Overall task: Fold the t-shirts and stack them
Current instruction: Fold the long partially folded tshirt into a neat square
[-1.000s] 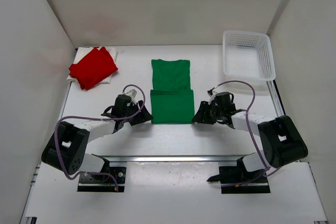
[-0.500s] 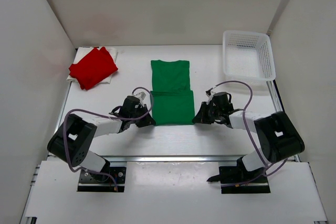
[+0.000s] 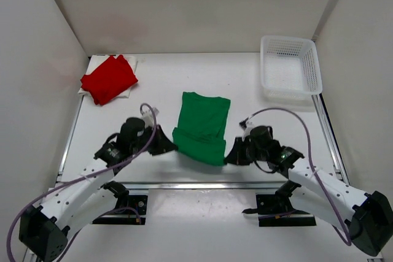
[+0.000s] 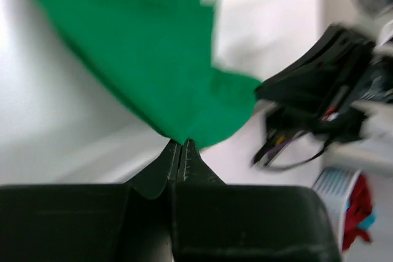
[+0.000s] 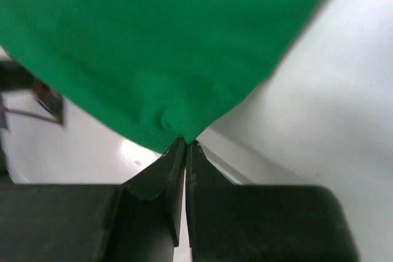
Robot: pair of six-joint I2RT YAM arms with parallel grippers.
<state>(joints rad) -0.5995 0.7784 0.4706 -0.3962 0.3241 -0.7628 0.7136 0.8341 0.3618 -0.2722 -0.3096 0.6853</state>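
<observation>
Top view looks down from above the near edge of the worktop (image 3: 153,84). Wrist views face the green t-shirt (image 3: 202,128) close up, shared by all.

A green t-shirt (image 3: 202,128) and red t-shirt (image 3: 109,78) of matt cloth; a basket (image 3: 288,94) of latticed white plastic; smooth white table (image 3: 153,85).

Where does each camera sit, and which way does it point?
Top external: fixed above and behind the robot, looking down at the table; the left arm and right arm show, left claw and right claw each pinching a near corner of the green t-shirt.
Left wrist: on the left arm, looking along its shut fingers at its pinched corner.
Right wrist: on the right arm, looking along its shut fingers at the other corner.
Shared: all show the green t-shirt.
</observation>
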